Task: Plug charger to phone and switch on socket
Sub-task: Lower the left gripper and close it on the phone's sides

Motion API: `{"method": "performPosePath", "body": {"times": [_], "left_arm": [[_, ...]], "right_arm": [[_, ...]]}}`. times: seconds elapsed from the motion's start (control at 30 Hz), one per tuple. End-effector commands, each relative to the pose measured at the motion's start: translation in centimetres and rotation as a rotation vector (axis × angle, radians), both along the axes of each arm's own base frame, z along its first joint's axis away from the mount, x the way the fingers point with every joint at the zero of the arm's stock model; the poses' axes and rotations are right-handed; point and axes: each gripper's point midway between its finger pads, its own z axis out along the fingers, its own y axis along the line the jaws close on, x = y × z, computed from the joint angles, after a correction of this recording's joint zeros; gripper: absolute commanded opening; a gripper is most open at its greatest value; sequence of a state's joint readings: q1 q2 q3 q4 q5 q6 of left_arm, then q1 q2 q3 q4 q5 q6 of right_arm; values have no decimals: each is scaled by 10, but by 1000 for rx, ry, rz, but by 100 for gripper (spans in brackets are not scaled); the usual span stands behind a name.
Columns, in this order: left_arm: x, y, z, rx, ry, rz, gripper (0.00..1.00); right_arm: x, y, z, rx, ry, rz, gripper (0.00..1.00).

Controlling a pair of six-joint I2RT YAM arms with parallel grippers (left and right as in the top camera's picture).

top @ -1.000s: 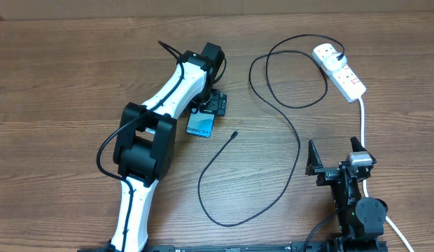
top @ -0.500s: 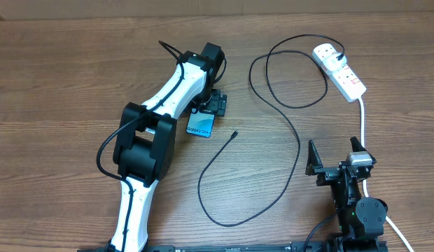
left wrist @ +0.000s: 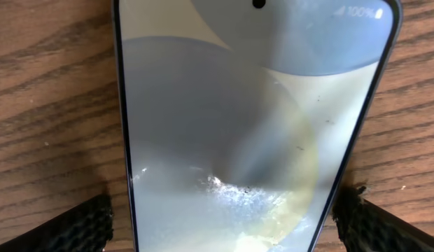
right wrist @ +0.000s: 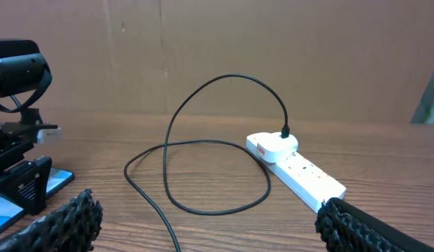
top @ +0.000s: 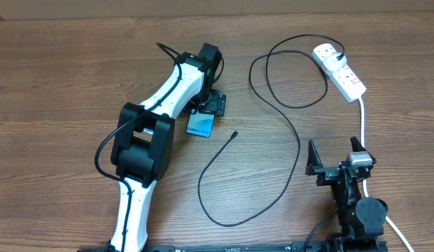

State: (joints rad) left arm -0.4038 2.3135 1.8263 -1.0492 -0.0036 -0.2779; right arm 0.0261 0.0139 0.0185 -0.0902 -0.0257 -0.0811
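The phone (top: 200, 126) lies flat on the wooden table, screen up. In the left wrist view the phone (left wrist: 231, 119) fills the frame. My left gripper (top: 214, 105) is low over the phone's far end; it is open (left wrist: 220, 227), one finger on each side of the phone with a small gap at each edge. The charger's connector tip (top: 234, 134) lies loose on the table right of the phone. Its black cable (top: 290, 133) loops back to a white plug (top: 341, 54) in the white socket (top: 343, 73). My right gripper (top: 334, 155) is open and empty at the front right.
The socket's thick white cord (top: 362, 122) runs down past my right arm. In the right wrist view the socket (right wrist: 301, 168), the cable loop (right wrist: 203, 112) and my left gripper (right wrist: 24, 182) lie ahead of the open right gripper (right wrist: 206, 231). A brown wall stands behind.
The left arm has shifted very slightly; the phone, the cable and the right arm have not moved.
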Motion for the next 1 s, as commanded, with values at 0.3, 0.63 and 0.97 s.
{"method": "performPosePath", "body": {"times": [0.3, 0.63, 0.97], "left_arm": [[-11, 9, -19, 18, 52, -5, 90], [-10, 10, -19, 21, 50, -3, 92], [-12, 5, -19, -9, 60, -7, 94]], "right_arm": [[0, -1, -1, 5, -6, -6, 100], [0, -1, -1, 5, -6, -6, 100], [0, -1, -1, 5, -6, -6, 100]]}}
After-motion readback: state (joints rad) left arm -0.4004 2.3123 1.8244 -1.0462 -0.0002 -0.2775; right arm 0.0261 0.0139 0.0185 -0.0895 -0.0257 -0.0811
